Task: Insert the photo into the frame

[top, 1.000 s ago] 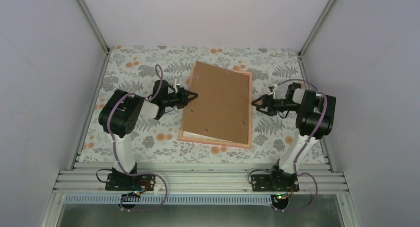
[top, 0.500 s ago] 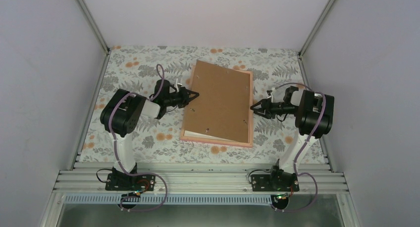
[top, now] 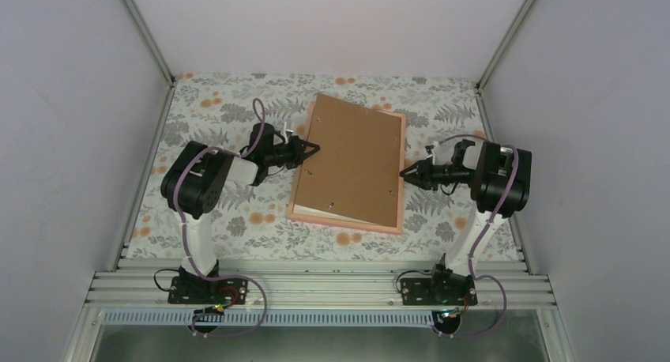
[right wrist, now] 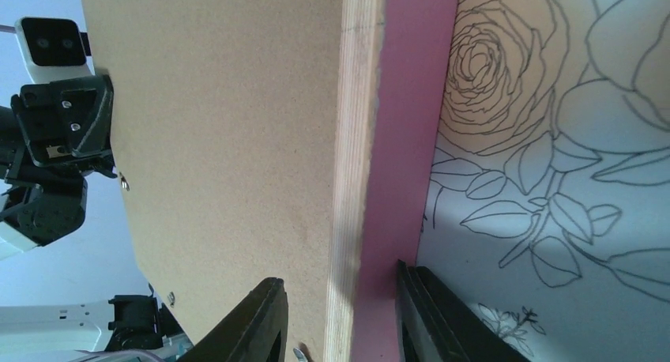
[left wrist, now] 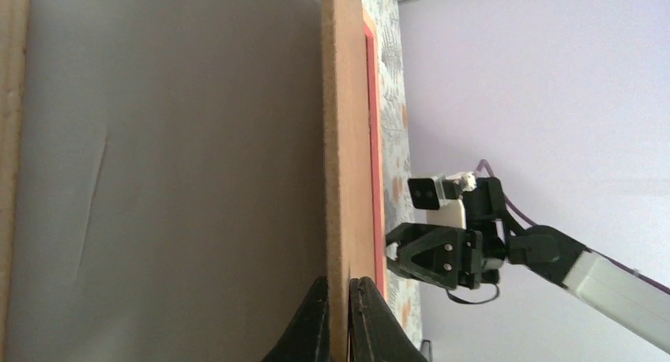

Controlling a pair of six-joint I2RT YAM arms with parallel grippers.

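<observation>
One brown board (top: 351, 160) lies on one pink frame (top: 348, 224); left gripper (top: 314, 148) pinches the board's left edge, right gripper (top: 405, 172) straddles the right edge, jaws apart

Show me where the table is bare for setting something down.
Bare cloth: the far-left corner behind the left arm, the far-right corner behind the right arm, and the near strip between the frame and the rail. Crowded beside the frame, where the left gripper grips the brown board and the right gripper straddles the edge.

The left arm (top: 195, 190) and right arm (top: 499, 180) are black-jointed with white links (purple cables (top: 265, 303) looping).
</observation>
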